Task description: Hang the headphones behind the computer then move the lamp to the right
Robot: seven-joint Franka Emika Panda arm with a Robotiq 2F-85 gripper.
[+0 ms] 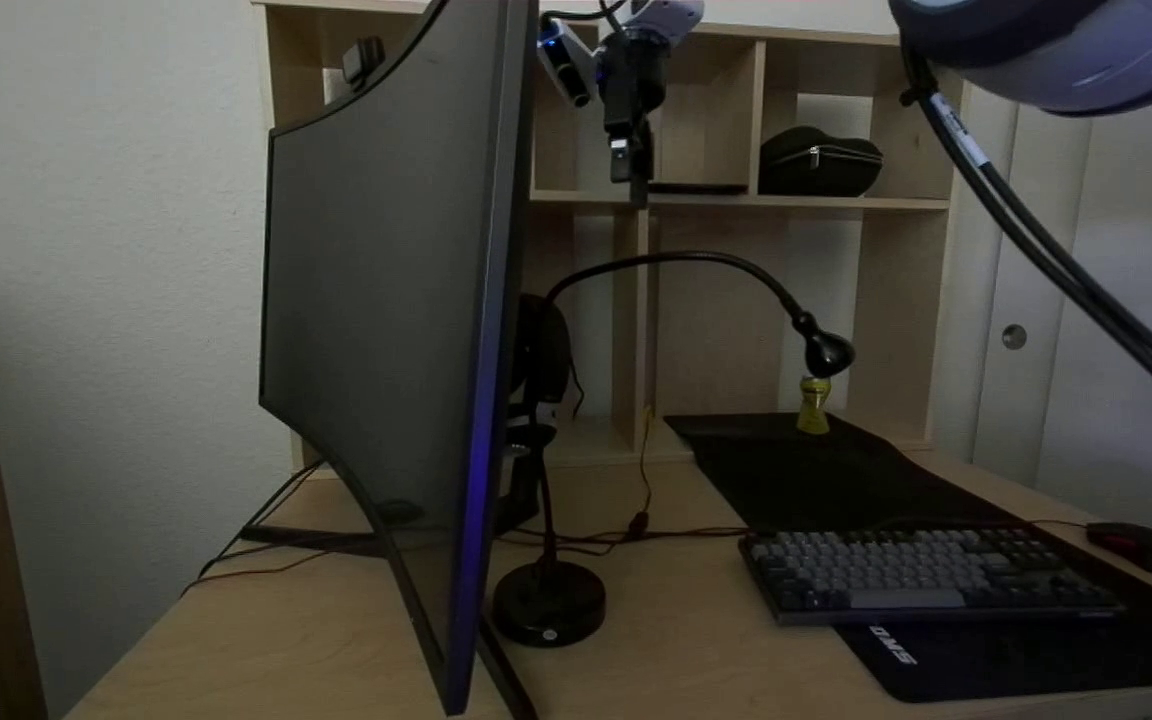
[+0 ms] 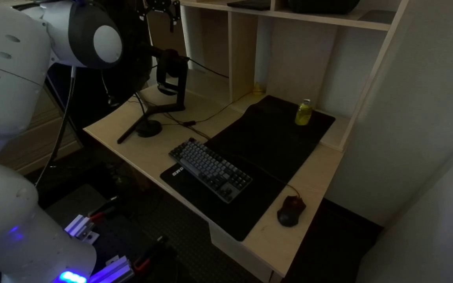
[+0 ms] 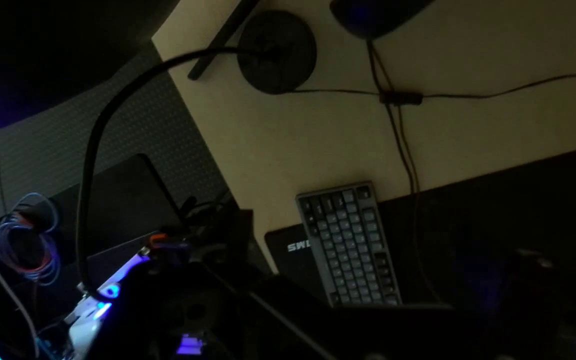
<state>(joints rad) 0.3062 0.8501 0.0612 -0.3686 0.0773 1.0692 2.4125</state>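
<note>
The computer, a large curved dark monitor [image 1: 386, 300], stands at the left of the desk in an exterior view. Behind it, the black headphones [image 2: 167, 72] hang at the monitor's stand, and part of them shows as a dark round cup [image 1: 551, 350]. The lamp's round base [image 1: 549, 602] rests on the desk beside the monitor; its gooseneck [image 1: 676, 257] arches to a small head [image 1: 826, 352]. In the wrist view the gooseneck [image 3: 93, 150] curves around, with the head hidden. My gripper [image 1: 631, 188] is above the gooseneck, pointing down, open, with nothing between its fingers.
A keyboard [image 1: 936, 575] lies on a black desk mat [image 1: 816, 480], with a mouse [image 2: 290, 211] nearby. Toward the mat's far end stands a yellow bottle [image 2: 303, 113]. Shelving [image 1: 736, 203] holding a black case [image 1: 819, 165] backs the desk. Cables [image 3: 393, 97] cross the desktop.
</note>
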